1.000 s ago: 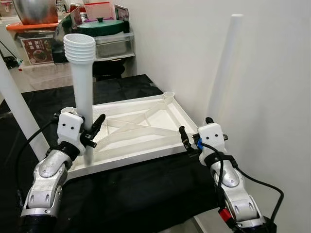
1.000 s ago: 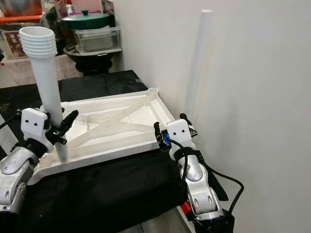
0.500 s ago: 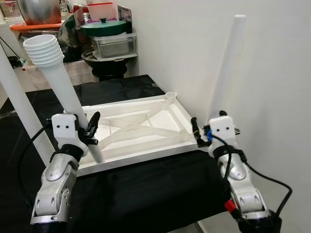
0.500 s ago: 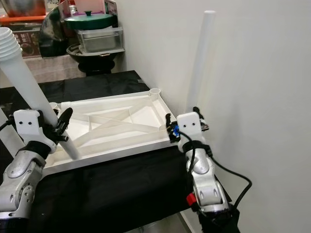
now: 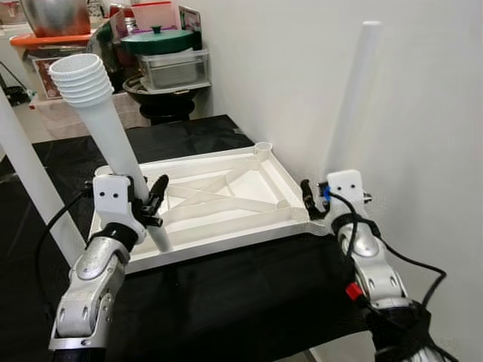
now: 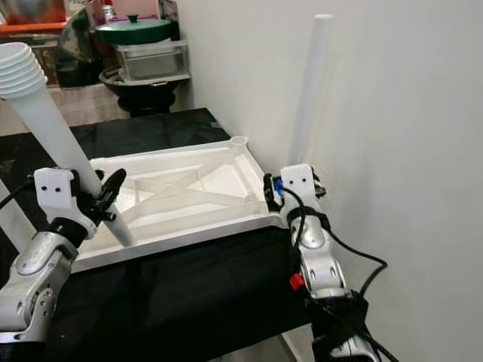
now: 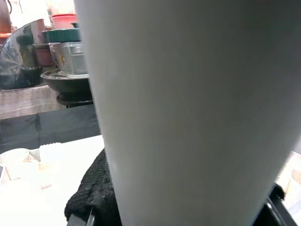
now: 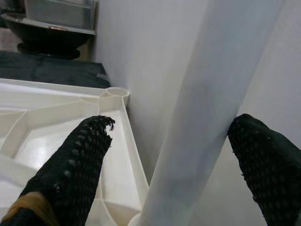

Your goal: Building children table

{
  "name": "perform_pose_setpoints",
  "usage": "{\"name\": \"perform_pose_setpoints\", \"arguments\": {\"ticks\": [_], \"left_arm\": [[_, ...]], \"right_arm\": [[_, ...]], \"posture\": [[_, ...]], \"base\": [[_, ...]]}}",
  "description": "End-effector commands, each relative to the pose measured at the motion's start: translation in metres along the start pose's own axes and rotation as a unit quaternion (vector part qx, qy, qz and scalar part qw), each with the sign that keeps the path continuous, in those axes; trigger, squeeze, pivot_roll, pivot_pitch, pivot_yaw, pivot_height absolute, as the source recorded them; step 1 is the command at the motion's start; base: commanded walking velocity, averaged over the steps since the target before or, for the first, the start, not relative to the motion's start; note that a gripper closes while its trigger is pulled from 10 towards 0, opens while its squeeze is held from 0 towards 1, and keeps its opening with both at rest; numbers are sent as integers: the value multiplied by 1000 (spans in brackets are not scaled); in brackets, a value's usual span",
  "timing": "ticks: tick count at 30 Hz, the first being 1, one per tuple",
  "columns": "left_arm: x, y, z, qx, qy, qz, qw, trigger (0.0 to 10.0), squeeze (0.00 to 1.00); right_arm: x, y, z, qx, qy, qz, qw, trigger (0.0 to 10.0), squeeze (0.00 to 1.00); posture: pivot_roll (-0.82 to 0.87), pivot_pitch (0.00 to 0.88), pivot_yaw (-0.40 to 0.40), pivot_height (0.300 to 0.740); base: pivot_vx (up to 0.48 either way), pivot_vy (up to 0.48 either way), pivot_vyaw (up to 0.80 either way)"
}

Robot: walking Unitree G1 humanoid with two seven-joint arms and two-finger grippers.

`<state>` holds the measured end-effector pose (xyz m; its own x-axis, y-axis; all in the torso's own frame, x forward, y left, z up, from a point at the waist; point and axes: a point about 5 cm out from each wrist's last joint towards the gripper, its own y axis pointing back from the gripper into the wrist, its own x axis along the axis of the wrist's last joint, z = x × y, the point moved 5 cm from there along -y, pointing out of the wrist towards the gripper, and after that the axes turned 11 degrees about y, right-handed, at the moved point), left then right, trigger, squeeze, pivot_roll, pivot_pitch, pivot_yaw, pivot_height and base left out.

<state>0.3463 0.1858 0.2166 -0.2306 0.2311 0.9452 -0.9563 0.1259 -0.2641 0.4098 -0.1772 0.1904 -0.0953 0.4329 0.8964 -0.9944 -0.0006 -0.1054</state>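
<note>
Left tool (image 5: 151, 204) clamped on tilted leg (image 5: 106, 128) over tabletop (image 5: 226, 200) near corner; right tool (image 8: 178, 160) apart, straddling upright leg (image 5: 355, 98)

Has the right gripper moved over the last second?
Yes. The right gripper was short of the tabletop's near right corner; now it brackets the upright leg at that corner, fingers apart.

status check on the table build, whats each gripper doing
Left gripper shut on tilted leg. Right gripper open around upright leg at tabletop corner. Nothing in the way.
</note>
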Motion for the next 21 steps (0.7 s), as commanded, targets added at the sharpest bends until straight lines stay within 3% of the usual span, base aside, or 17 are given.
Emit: {"name": "perform_pose_setpoints", "arguments": {"ticks": [1,3,4,5,16,20,21], "left_arm": [[-26,7,-2,3,-3,-59,998,10000,0],[-26,7,-2,3,-5,-61,998,10000,0],[-28,8,-1,0,-4,-69,998,10000,0],[-30,9,-1,-2,-4,-74,997,10000,0],[-42,20,18,-64,4,-123,990,10000,0],[-51,28,44,-129,45,-163,977,10000,0],[-51,28,44,-129,45,-163,977,10000,0]], "right_arm": [[4,-5,-5,16,-7,8,1000,9961,0],[4,-6,-5,16,-7,8,1000,9961,0],[4,-8,-6,19,-6,8,1000,2471,0],[3,-10,-6,22,-5,7,1000,39,0],[-9,-15,-7,33,1,-7,999,0,0],[-11,-18,-6,33,2,-8,999,0,0],[-11,-18,-6,33,2,-8,999,0,0]], "posture": [[32,0,-33,740],[32,0,-33,740],[39,0,-39,740],[39,0,-39,740],[50,0,-36,740],[51,0,-32,740],[51,0,-32,740]], "base": [[0,0,0],[0,0,0],[0,0,0],[0,0,0],[0,0,0],[0,0,0],[0,0,0]]}}
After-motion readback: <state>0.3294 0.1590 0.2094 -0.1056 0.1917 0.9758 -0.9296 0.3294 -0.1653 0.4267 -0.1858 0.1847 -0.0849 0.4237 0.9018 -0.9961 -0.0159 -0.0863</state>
